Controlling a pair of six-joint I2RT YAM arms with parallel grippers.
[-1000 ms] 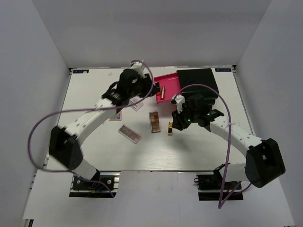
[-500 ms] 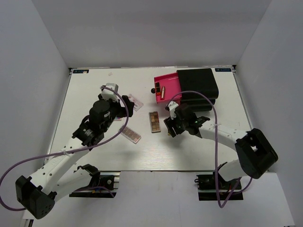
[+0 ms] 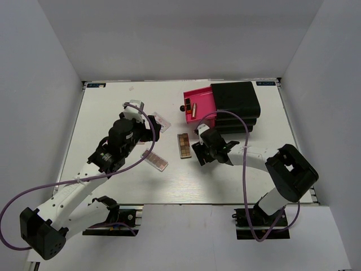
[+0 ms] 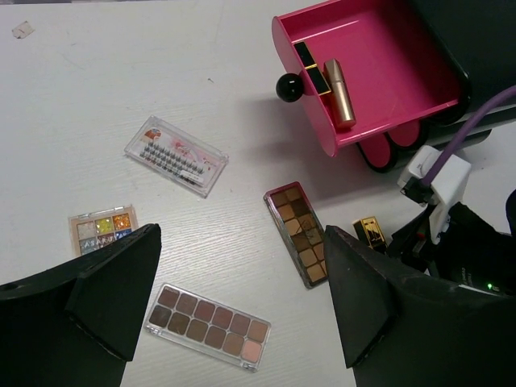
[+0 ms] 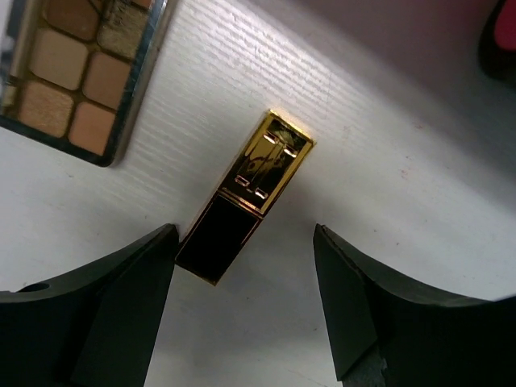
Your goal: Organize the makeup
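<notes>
Now, target: gold-and-black lipstick [image 5: 242,201] lies flat on the desk [image 4: 121,72], just right of the brown palette [image 4: 300,234], near the drawer.
Right claw [image 3: 203,152]: spread, one finger on each side of the lipstick, neither touching it. You look lined up to pinch across its narrow width.
Left claw [image 4: 242,274]: spread, holding nothing, hovering high over the loose palettes.
Loose makeup: pink palette [image 4: 208,326], small colourful palette [image 4: 101,229] and clear lash case [image 4: 176,156], all apart on the desk.
Pink drawer [image 4: 387,89]: pulled out of the black box [image 3: 237,101]. It holds a rose-gold tube [image 4: 340,81] and a second lipstick [image 4: 310,68], so it is probably your drop point.
Risk: the lipstick may roll when you close.
</notes>
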